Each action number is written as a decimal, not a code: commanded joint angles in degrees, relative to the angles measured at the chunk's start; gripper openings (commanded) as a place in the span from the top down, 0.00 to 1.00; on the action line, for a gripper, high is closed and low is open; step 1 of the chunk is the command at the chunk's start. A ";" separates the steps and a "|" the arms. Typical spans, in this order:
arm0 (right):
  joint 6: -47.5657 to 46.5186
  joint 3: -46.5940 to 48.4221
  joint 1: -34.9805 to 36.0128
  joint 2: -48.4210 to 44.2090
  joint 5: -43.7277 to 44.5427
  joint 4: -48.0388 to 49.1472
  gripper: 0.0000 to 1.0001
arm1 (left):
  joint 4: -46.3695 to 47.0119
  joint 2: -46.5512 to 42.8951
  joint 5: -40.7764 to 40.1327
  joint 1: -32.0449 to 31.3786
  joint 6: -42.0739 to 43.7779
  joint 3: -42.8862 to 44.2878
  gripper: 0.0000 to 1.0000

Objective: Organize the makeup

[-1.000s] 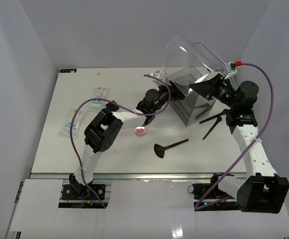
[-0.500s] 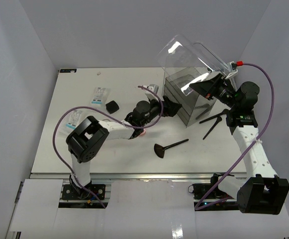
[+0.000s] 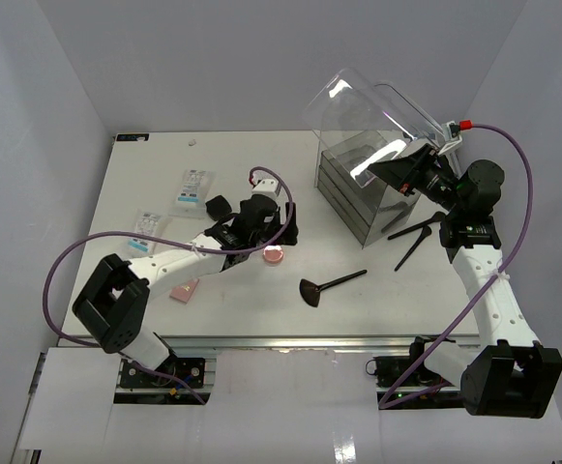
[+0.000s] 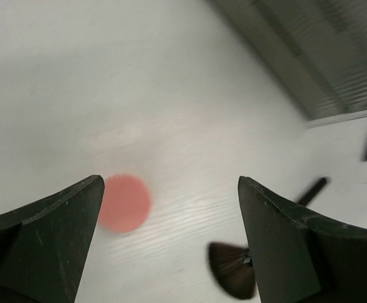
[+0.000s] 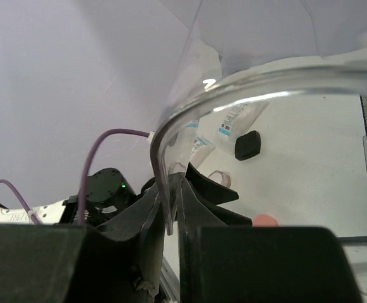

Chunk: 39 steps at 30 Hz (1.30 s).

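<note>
The makeup lies scattered on the white table. A round pink compact [image 3: 275, 256] sits just below my left gripper [image 3: 282, 235], which hangs open above it. In the left wrist view the compact [image 4: 125, 203] shows beside the left fingertip, the black fan brush [image 4: 232, 278] near the right one, and the left gripper [image 4: 170, 183] holds nothing. My right gripper [image 3: 387, 169] is shut on the clear lid [image 3: 358, 101] of the plastic box [image 3: 353, 198], holding it raised. In the right wrist view the right gripper [image 5: 174, 208] pinches the lid's rim [image 5: 164, 158].
The fan brush [image 3: 314, 290] lies at centre front, with two thin black brushes [image 3: 411, 242] right of the box. White packets [image 3: 192, 188] [image 3: 145, 232], a small black item [image 3: 219, 206] and a flat pink case are on the left.
My left arm has pulled back from the box, leftward and toward the near edge, with its open gripper now over the pink compact. The right gripper still holds the lid up.
</note>
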 commanded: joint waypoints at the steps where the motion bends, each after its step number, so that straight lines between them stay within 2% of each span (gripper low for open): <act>1: 0.52 0.34 0.36 -2.60 -2.49 5.11 0.85 | -17.00 1.70 -3.27 3.28 4.21 1.95 0.03; 10: 0.46 -0.41 0.36 -3.35 -2.49 4.83 0.85 | -17.50 11.35 1.81 4.11 5.54 6.62 0.07; 23: 0.23 -0.74 0.36 -3.52 -2.32 4.80 0.85 | -16.10 12.44 8.53 4.02 4.81 6.43 0.08; 28: 0.16 -0.74 0.36 -3.46 -2.32 4.74 0.85 | -15.74 14.30 8.75 3.91 5.10 6.53 0.09; 35: 0.14 -0.83 0.36 -3.60 -2.39 4.73 0.85 | -15.65 16.91 5.70 2.70 5.19 7.65 0.20; 37: 0.23 -0.91 0.36 -3.61 -2.41 4.71 0.85 | -15.55 17.19 5.04 2.43 4.98 8.00 0.26; 39: 0.16 -0.91 0.36 -3.61 -2.41 4.71 0.85 | -15.17 17.12 4.91 2.24 4.79 8.07 0.39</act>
